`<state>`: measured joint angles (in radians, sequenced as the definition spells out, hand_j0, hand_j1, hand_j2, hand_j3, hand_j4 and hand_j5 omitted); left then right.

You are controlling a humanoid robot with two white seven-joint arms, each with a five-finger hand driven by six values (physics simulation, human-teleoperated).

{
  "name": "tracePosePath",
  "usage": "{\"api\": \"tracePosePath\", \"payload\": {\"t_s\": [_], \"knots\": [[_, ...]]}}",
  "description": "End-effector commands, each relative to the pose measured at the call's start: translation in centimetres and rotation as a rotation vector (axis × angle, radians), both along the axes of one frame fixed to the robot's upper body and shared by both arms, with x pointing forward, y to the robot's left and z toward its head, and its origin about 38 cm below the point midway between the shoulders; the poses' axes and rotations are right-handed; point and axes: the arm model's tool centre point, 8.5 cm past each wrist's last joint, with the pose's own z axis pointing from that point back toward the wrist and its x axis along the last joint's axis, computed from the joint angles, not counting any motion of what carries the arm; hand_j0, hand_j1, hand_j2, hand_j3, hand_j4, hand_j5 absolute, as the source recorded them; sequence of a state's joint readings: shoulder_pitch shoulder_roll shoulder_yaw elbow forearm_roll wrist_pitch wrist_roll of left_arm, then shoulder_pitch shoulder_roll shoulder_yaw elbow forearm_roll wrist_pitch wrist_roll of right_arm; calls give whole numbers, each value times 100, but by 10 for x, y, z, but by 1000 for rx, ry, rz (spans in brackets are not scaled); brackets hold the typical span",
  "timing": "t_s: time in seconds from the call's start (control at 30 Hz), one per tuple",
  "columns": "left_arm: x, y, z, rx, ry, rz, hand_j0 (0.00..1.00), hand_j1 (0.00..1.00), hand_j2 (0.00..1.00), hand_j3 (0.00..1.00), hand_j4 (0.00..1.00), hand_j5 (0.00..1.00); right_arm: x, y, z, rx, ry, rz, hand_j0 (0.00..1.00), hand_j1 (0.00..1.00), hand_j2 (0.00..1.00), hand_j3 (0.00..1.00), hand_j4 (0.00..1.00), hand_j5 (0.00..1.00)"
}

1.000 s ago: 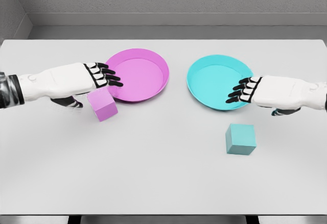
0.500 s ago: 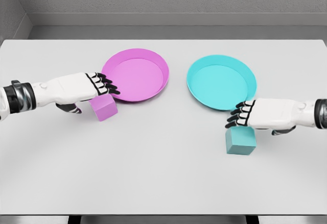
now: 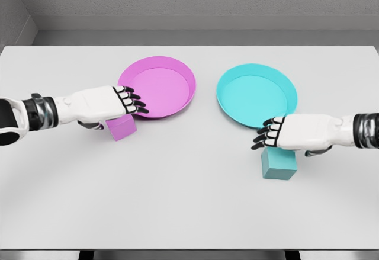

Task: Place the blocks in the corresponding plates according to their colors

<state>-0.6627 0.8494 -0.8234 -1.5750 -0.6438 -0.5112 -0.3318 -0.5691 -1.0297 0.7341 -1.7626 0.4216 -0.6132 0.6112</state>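
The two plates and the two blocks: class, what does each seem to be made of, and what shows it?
Pink plate and cyan plate: probably smooth plastic, uniform colour with a soft sheen on the rims. Pink block and cyan block: matte, flat-shaded faces, perhaps plastic or foam; a simulator render leaves it open.

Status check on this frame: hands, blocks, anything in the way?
Left hand over pink block, right hand over teal block. Neither lifted. Both blocks on table, plates empty. Nothing in the way.

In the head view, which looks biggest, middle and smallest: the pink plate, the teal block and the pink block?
1. Pink plate, by far the biggest.
2. Teal block.
3. Pink block.
The blocks may really match: the teal one sits nearer the camera, and each has a hand partly covering it.
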Motion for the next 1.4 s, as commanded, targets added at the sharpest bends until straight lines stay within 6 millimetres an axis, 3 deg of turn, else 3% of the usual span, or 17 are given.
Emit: {"api": "tracePosePath", "payload": {"t_s": [0.0,0.2,0.37,0.47,0.77,1.17,1.37], "knots": [[0,0,-3,10,0,-1,98,98,98,98,98,98,-3,3,-6,1,21,9,100,100,100,100,100,100],[1,4,-4,26,-4,8,92,92,92,92,92,92,-12,5,-22,-27,71,27,100,100,100,100,100,100],[1,5,-5,30,-1,9,89,89,89,89,89,89,-12,4,-22,-28,71,27,100,100,100,100,100,100],[1,5,-5,28,-2,7,89,89,89,89,89,89,-9,5,-17,-27,56,28,82,82,82,82,82,82],[4,5,-4,29,-6,14,89,89,89,89,89,89,-7,9,-16,-18,52,35,70,70,70,70,70,70],[8,7,-12,39,14,28,89,89,89,89,89,89,-6,8,-14,-14,46,30,69,69,69,69,69,69],[9,8,-12,41,14,32,89,89,89,89,89,89,-1,7,-1,24,28,14,69,69,69,69,69,69]]}}
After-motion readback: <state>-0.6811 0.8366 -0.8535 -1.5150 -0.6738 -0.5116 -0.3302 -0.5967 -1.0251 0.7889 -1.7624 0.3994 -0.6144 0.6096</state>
